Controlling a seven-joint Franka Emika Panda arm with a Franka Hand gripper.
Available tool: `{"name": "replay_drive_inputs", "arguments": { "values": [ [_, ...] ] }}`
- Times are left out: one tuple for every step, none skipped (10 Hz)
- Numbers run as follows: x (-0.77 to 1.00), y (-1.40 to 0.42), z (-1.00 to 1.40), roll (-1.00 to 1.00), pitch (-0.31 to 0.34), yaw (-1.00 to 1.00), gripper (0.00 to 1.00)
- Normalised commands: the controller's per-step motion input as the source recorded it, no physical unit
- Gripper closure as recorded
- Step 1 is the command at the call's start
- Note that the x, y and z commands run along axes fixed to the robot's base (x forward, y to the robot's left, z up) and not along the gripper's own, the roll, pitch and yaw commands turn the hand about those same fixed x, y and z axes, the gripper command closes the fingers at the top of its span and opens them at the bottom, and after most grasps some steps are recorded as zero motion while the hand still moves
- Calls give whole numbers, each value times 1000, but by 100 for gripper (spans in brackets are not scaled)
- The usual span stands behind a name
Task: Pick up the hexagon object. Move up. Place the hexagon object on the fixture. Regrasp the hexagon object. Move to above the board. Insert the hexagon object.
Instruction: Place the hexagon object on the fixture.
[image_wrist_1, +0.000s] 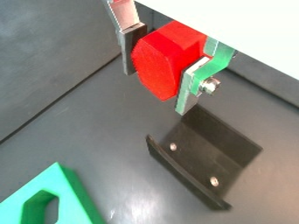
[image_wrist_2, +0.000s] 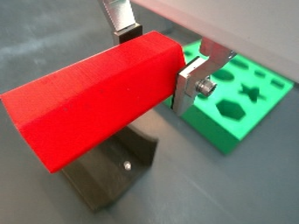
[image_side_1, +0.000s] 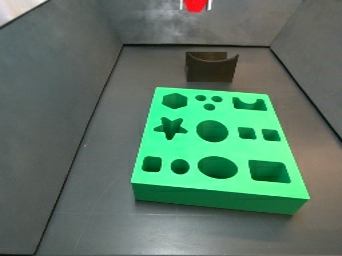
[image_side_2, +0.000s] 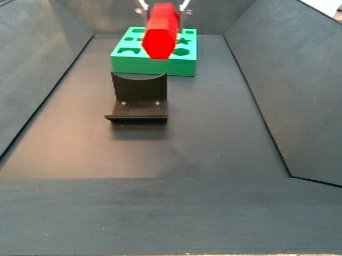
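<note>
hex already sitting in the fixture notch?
No. In a side view the hexagon object hangs above the fixture, clamped in the hand, with the notch empty.

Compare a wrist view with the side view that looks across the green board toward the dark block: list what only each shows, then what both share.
Only the wrist view shows the tool up close, its flat silver fingers clamping the bright red hexagonal prism above the dark grey-brown notched fixture.

Only the side view shows the whole bright green board with all its shaped cut-outs, and the fixture's curved notch.

Both show board, fixture and red prism, though the side view catches just the prism's tip at the frame's upper edge.
</note>
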Motion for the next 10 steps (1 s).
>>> {"name": "replay_drive_inputs", "arguments": {
  "values": [
    [803, 119, 84, -1000, -14, 5, 100],
    [672, 70, 33, -1000, 10, 0, 100],
    [537, 46, 6, -1000, 41, -8, 100],
    [439, 40, -4, -1000, 61, -19, 100],
    [376, 41, -4, -1000, 75, -27, 100],
    [214, 44, -2, -843, 101, -54, 100],
    [151, 45, -6, -722, 104, -63, 100],
    [50, 47, -3, -484, 86, -80, 100],
    [32, 26, 3, -266, 51, -89, 100],
    [118, 127, -1000, -1000, 105, -76, 100]
  ]
}}
